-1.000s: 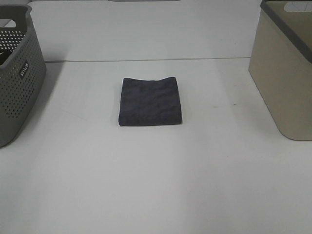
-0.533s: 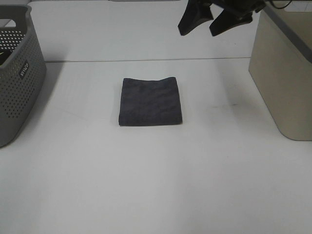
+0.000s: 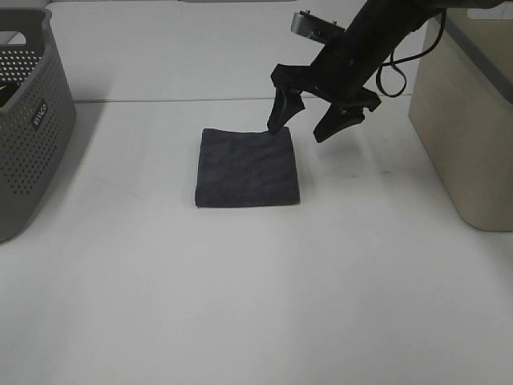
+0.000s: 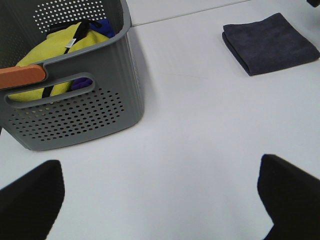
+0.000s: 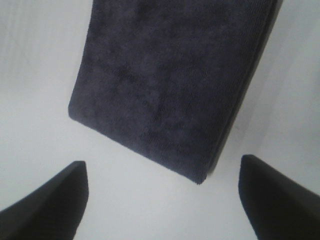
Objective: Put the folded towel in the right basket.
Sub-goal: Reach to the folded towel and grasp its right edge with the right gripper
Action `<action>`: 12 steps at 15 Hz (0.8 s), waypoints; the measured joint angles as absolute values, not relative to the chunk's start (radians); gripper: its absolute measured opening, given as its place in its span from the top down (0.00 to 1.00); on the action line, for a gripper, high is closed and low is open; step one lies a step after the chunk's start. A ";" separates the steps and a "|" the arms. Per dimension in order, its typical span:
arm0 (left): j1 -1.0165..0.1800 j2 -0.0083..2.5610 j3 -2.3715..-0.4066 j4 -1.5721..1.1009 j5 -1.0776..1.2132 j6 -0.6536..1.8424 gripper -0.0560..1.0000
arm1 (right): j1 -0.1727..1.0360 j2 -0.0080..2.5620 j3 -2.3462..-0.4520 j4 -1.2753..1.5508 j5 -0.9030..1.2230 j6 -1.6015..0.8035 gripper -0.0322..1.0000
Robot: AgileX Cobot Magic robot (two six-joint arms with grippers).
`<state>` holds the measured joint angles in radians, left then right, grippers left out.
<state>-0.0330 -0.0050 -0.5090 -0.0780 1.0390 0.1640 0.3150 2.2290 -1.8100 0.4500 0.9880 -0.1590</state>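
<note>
The folded towel (image 3: 248, 167) lies flat on the white table (image 3: 240, 305), about midway between the two baskets. The right gripper (image 3: 298, 132) hangs over the towel's far right corner with its fingers spread wide. One fingertip looks to be right at the towel's back edge, though from here I can't tell whether it touches. The beige right basket (image 3: 469, 136) stands well off to the side. The left gripper (image 4: 160, 200) is spread wide too, over bare table near the grey perforated left basket (image 4: 90, 105), which holds a yellow cloth (image 4: 55, 45).
</note>
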 joint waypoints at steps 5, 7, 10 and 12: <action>-0.033 -0.005 -0.509 -0.078 1.039 0.164 0.01 | 0.315 2.417 -1.959 0.450 1.001 -0.154 0.23; -0.033 -0.005 -0.509 -0.078 1.039 0.164 0.01 | 0.315 2.466 -1.993 0.450 1.000 -0.154 0.23; -0.033 -0.005 -0.509 -0.078 1.039 0.164 0.01 | 0.315 2.503 -2.006 0.495 0.995 -0.182 0.24; -0.033 -0.005 -0.509 -0.078 1.039 0.164 0.01 | 0.315 2.525 -2.012 0.564 0.991 -0.224 0.27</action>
<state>-0.0330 -0.0050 -0.5090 -0.0780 1.0390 0.1640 0.3150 2.5250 -2.0120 0.5640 0.9910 -0.2240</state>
